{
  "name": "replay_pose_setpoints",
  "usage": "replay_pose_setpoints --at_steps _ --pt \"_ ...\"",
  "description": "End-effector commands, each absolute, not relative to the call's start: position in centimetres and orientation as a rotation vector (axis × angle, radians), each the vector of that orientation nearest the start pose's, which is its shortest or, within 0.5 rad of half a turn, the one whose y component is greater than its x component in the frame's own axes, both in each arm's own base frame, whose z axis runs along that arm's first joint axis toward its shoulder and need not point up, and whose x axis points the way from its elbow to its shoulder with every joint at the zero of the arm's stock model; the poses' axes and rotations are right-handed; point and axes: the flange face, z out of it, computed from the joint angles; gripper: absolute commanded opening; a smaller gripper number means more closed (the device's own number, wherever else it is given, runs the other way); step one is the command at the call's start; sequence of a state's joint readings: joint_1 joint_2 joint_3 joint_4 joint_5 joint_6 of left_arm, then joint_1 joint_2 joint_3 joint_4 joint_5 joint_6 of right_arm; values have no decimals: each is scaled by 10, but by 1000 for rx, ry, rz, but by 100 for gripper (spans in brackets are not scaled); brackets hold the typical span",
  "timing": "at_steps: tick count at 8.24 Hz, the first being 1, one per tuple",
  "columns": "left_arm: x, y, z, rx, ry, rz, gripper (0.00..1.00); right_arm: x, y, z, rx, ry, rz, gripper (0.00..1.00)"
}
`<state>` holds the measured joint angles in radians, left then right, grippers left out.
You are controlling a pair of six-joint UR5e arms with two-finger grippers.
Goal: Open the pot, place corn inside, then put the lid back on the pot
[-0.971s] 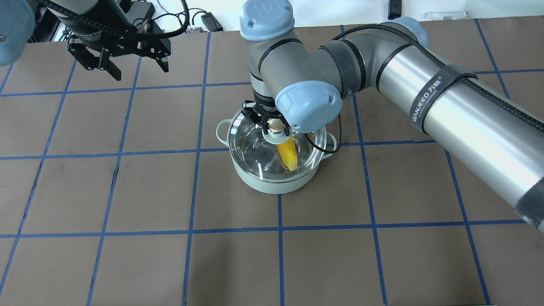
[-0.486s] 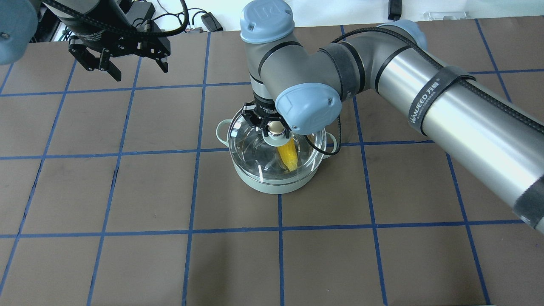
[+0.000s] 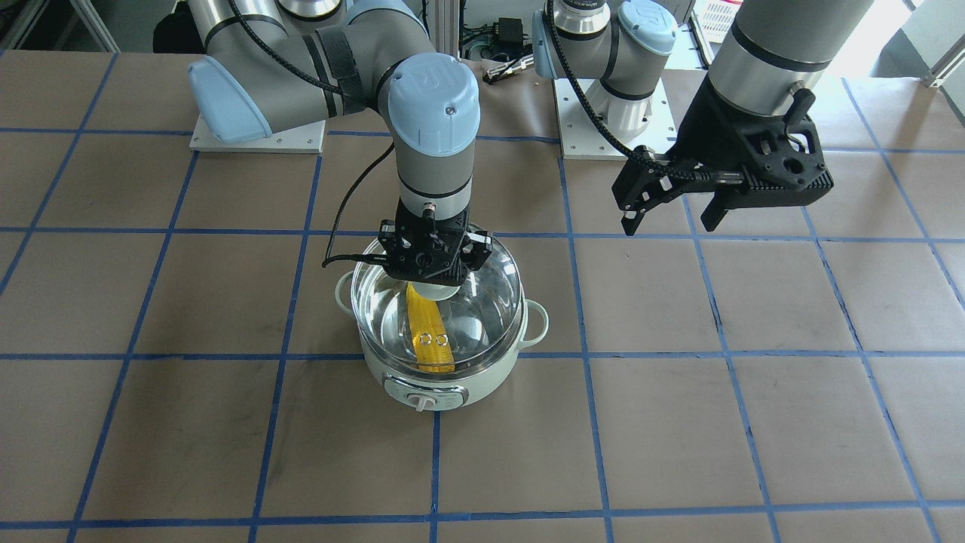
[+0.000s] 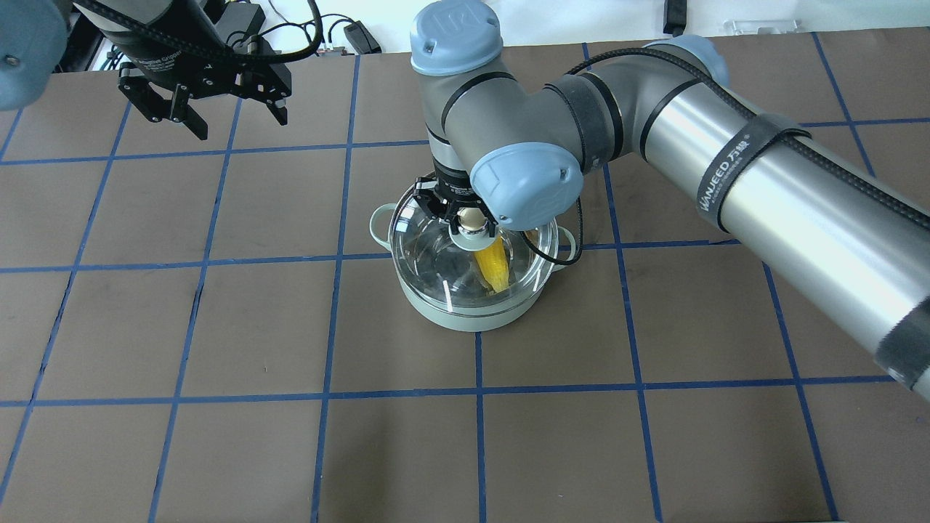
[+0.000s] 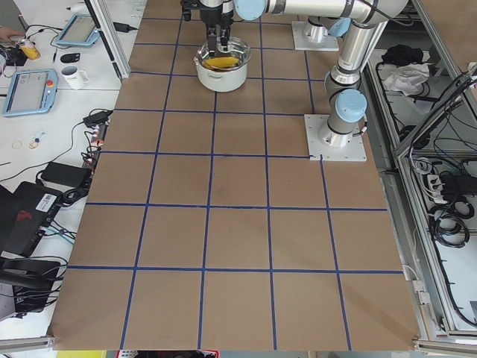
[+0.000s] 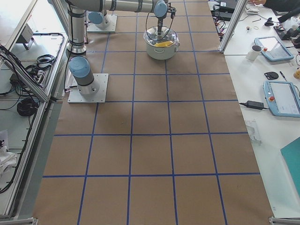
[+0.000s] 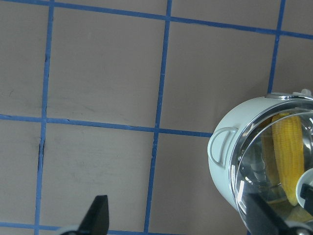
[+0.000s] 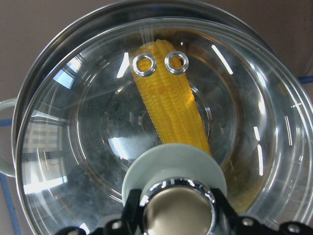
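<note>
The mint-green pot stands at the middle of the table, its knob panel facing away from the robot. The yellow corn lies inside it, seen through the glass in the right wrist view. The clear glass lid rests over the pot, a little off-centre from the rim. My right gripper points straight down and is shut on the lid's beige knob. My left gripper is open and empty, hovering far to the pot's left.
A black cable loop hangs from my right wrist by the pot's side handle. The two arm bases stand at the table's robot side. Tablets and a mug lie on a side bench beyond the table edge.
Almost nothing: my right arm has shifted very slightly while still holding the knob, and the lid stays over the pot. The left arm has not moved.
</note>
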<state>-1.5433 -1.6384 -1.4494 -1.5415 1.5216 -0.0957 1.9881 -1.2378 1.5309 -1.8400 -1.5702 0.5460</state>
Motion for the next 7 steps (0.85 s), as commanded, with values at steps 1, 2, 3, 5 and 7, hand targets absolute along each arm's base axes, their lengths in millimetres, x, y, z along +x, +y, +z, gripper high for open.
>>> replay_pose_setpoints --at_steps 1,2,3,5,7 --pt "-124 -533 516 -188 3187 -127 100 370 -506 347 196 3146 32 0" --pt "-124 -532 514 -188 3188 -122 100 370 -506 347 198 3144 33 0" --pt "-124 -533 513 -188 3188 -120 100 370 -506 348 203 3144 31 0" --pt "-124 -533 510 -188 3189 -110 100 371 -507 348 200 3143 34 0" --pt "-123 -542 502 -201 3187 -88 100 371 -507 348 212 3141 35 0"
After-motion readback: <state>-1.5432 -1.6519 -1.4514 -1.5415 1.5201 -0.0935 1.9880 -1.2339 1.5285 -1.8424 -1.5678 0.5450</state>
